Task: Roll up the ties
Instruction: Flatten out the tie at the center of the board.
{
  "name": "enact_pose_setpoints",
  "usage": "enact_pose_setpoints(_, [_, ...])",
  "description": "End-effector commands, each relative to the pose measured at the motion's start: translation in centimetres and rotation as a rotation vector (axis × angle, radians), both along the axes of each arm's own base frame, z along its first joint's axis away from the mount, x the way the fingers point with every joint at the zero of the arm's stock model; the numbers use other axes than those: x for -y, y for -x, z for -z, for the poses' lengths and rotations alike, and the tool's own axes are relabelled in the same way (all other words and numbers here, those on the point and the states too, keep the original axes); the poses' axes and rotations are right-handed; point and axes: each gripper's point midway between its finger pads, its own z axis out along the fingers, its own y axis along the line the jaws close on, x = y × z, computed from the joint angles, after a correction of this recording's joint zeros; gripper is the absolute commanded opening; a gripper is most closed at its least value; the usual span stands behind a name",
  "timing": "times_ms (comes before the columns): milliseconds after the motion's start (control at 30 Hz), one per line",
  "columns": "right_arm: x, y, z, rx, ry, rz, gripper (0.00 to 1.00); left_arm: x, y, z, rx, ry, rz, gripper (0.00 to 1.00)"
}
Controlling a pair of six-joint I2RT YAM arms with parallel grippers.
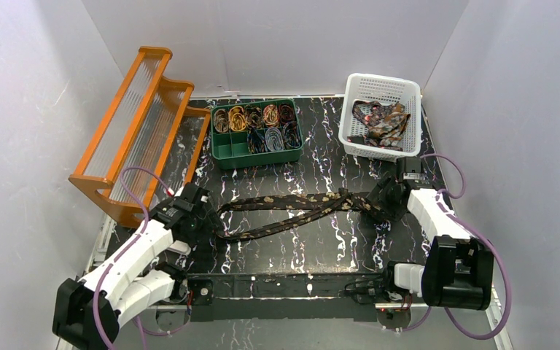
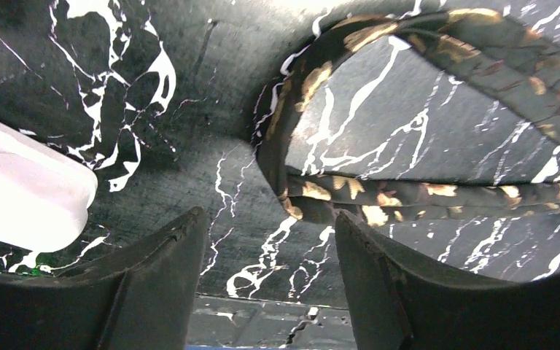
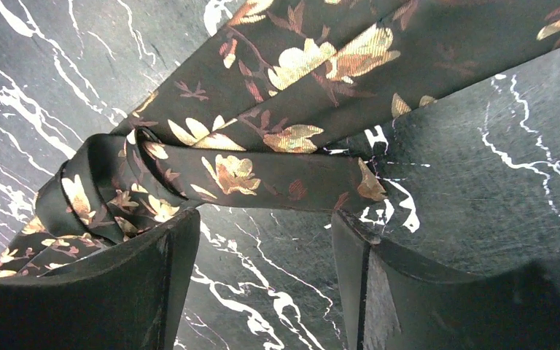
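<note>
left fingers [image 2: 153,292] stand spread just short of the tie's [image 1: 292,198] bend; right fingers [image 3: 124,292] gape over its bunched end. it lies across mid-frame on the table [image 1: 321,251], apparently stretched flat so rolling can start.

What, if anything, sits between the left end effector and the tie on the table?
Nothing visible. The open left end effector faces the folded bend of the tie, with only bare table between them.
</note>
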Motion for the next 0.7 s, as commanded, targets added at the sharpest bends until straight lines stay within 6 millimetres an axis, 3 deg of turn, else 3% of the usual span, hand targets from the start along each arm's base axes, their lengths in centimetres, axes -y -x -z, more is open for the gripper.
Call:
enact_pose_setpoints(0, [-0.8, 0.3, 1.0, -0.017, -0.052, 0.029, 0.72, 0.2, 1.4, 1.5, -0.069, 0.019, -0.007, 0.60])
enact_pose_setpoints(200, [-1.2, 0.5, 2.9, -0.077, -0.084, 0.058, 0.67, 0.5, 0.8, 2.1, -0.066, 0.022, 0.004, 0.54])
enact_pose_setpoints(333, [-0.5, 0.3, 3.5, -0.079, -0.046, 0.078, 0.51, 0.7, 0.5, 2.8, -0.083, 0.014, 0.022, 0.42])
enact_pose_setpoints(400, [-0.3, -0.2, 3.3, -0.056, -0.032, 0.068, 0.35, 0.9, 0.4, 3.2, -0.090, 0.015, 0.030, 0.36])
enact_pose_setpoints(467, [-0.2, -0.6, 3.3, -0.039, -0.025, 0.050, 0.26, 0.8, 0.2, 3.4, -0.092, 0.005, 0.034, 0.30])
enact_pose_setpoints(533, [-0.1, -1.0, 3.0, -0.034, -0.017, 0.031, 0.11, 0.7, 0.0, 3.4, -0.085, -0.002, 0.033, 0.19])
enact_pose_setpoints(600, [0.7, -1.5, 2.8, -0.035, 0.030, 0.036, 0.03, 0.6, -0.2, 3.1, -0.073, -0.008, 0.031, 0.03])
enact_pose_setpoints(667, [1.6, -2.1, 2.2, -0.018, 0.073, 0.042, 0.01, 0.7, -0.7, 2.4, -0.048, -0.003, 0.026, 0.00])
